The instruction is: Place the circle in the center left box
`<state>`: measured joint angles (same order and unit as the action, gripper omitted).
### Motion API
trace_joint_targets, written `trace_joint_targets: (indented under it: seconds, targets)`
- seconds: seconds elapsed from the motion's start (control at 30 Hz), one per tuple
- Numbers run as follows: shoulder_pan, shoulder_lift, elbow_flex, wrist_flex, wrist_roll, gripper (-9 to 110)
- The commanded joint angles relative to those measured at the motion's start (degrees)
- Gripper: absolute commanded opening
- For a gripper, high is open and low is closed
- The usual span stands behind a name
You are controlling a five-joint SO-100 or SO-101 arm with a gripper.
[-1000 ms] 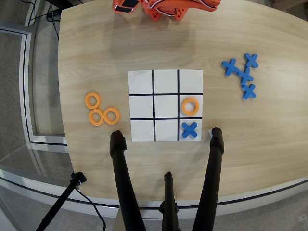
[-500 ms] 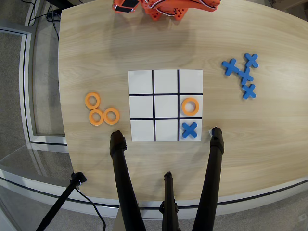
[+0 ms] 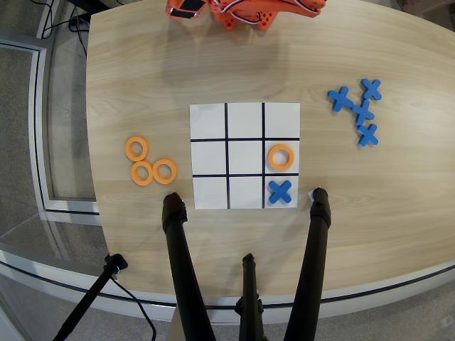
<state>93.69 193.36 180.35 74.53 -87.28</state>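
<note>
An orange ring (image 3: pixel 269 157) lies flat inside the middle-row, right-column cell (image 3: pixel 269 144) of the black-lined 3x3 grid sheet (image 3: pixel 245 156). A blue X (image 3: pixel 281 192) sits in the cell just below it. Three more orange rings (image 3: pixel 127 148) lie together on the wood to the left of the sheet. My orange arm (image 3: pixel 242 13) is pulled back at the table's far edge, well away from the sheet. Its gripper end (image 3: pixel 185 10) is cut off by the frame's top edge, so I cannot see how the jaws stand. It holds nothing that I can see.
Several blue X pieces (image 3: pixel 363 111) lie in a cluster to the right of the sheet. Black tripod legs (image 3: pixel 178 263) rise over the table's near edge in front of the sheet. The wooden table (image 3: pixel 142 78) curves away at the left.
</note>
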Motion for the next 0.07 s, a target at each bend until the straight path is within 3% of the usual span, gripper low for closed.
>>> trace_joint_targets:
  seconds: [0.0,0.03]
  targets:
    - [0.0,1.0,3.2,0.0,0.2,0]
    - [0.0,1.0,3.2,0.0,0.2,0]
